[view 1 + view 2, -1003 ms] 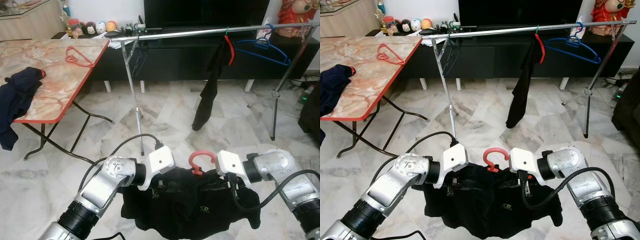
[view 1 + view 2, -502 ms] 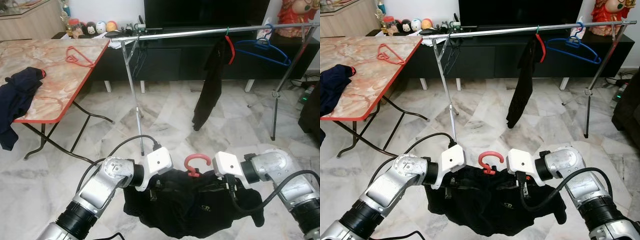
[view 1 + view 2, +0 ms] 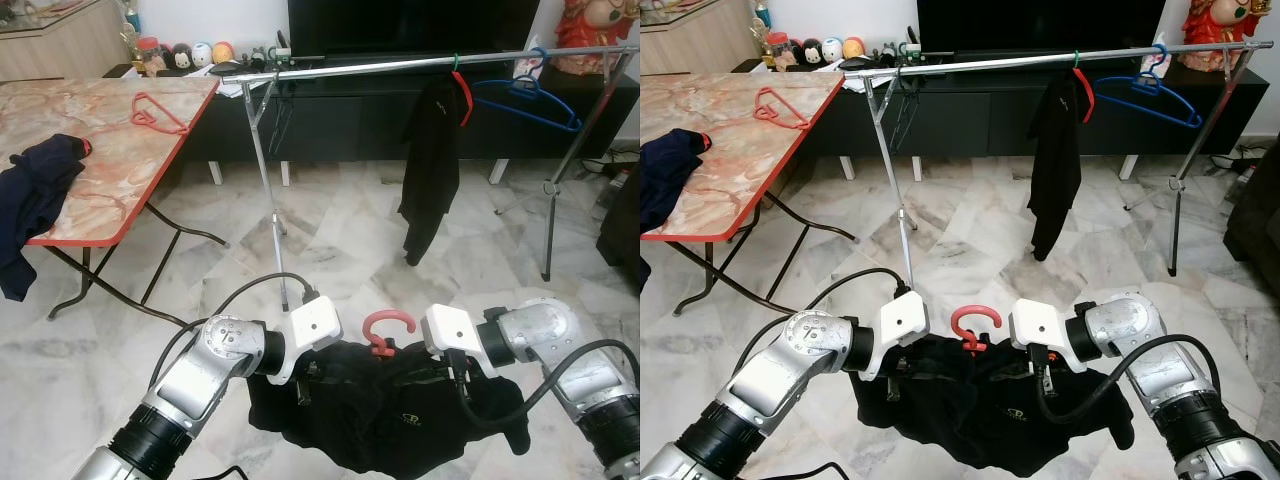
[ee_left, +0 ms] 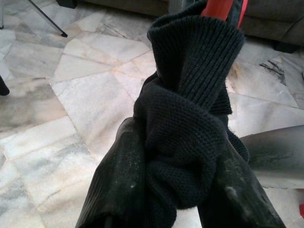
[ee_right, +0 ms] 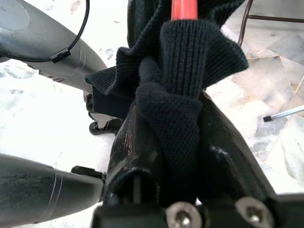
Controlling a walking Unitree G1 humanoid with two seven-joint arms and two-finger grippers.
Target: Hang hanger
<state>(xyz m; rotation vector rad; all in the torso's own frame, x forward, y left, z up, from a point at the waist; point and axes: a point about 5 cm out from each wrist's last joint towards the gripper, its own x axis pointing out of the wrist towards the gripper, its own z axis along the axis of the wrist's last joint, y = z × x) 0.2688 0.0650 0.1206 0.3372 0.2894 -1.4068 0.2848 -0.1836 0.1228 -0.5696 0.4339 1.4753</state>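
At about table height over the marble floor (image 3: 330, 230), the left gripper (image 4: 178, 185) and right gripper (image 5: 166, 142) each pinch a bunched shoulder of the black knit garment (image 3: 385, 420), carried on a red hanger (image 3: 385, 330) whose hook stands between them. The hanger's arms are partly hidden in cloth. Beyond, a steel clothes rail (image 3: 400, 66) holds a black garment (image 3: 432, 165) and a blue hanger (image 3: 525, 95); a folding table (image 3: 110, 160) stands left.

Home living room, pale marble-tile floor (image 3: 330, 230), long black TV cabinet (image 3: 400, 110) along the back wall, dark television screen (image 3: 410, 25) above it, small figurines (image 3: 185, 55) at the cabinet's left end, clothes rail (image 3: 420, 65) just before it, marble-patterned folding surface (image 3: 100, 150) left of it
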